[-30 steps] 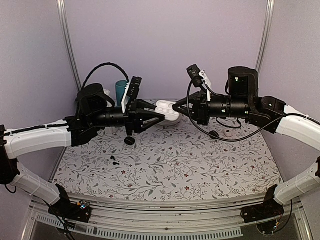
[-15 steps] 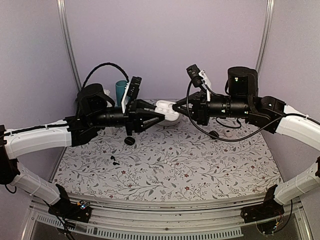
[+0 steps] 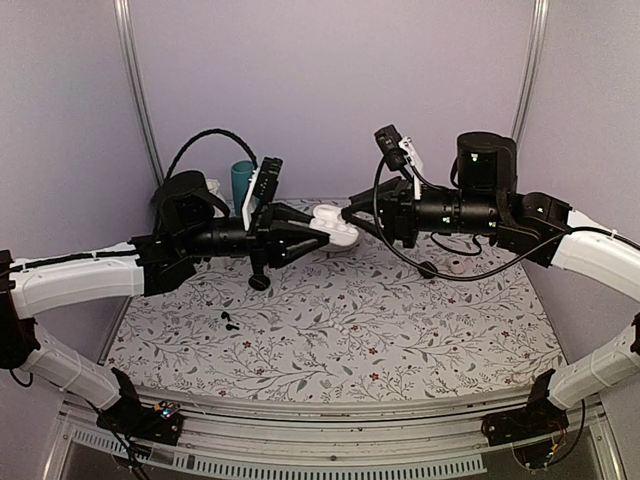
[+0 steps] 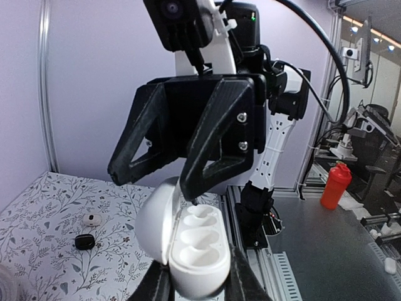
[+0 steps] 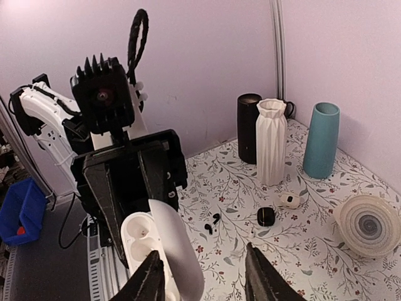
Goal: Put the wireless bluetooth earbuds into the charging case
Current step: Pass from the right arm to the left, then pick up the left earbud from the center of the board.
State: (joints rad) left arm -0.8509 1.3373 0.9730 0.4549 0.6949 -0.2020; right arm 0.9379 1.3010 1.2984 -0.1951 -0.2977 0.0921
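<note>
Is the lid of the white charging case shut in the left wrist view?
No, the lid is swung open off the charging case, baring its wells.

Smooth white plastic charging case point(image 4: 199, 246); matt black plastic fingers point(image 4: 216, 139).

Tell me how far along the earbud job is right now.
Done: the white charging case is held above the table, lid open, clamped in the left pincer. In hand: the right pincer stands open around its lid. Left: the wells look empty, and a black earbud lies on the table.
</note>
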